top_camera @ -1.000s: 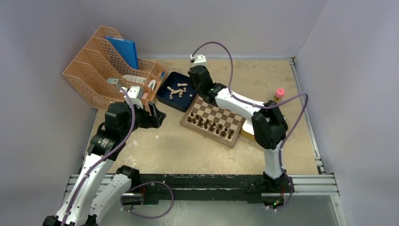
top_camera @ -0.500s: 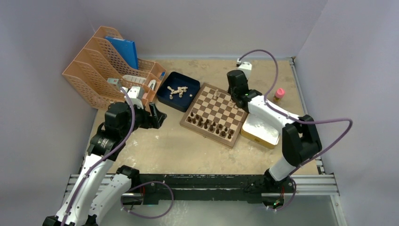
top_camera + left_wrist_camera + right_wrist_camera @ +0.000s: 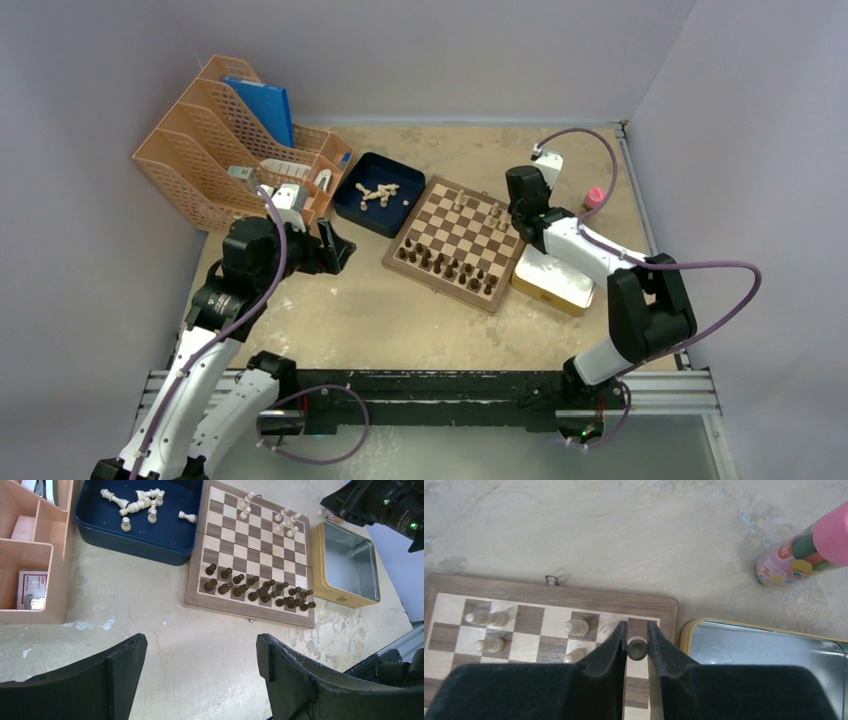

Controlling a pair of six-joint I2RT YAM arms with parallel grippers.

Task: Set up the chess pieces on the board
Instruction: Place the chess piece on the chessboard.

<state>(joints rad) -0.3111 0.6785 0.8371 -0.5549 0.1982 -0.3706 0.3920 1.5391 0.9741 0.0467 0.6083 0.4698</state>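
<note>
The board (image 3: 455, 237) lies between the dark blue tray (image 3: 167, 536) and the yellow-rimmed tin (image 3: 345, 565), just beside each. The left gripper (image 3: 200, 640) hangs released, jaws wide, well short of the board. The right gripper (image 3: 637, 626) is clenched on one light piece (image 3: 637, 649) above the board's far right corner, next to the tin. A few chess pieces (image 3: 287, 522) stand on the far rows. More of them lie loose in the tray.
</note>
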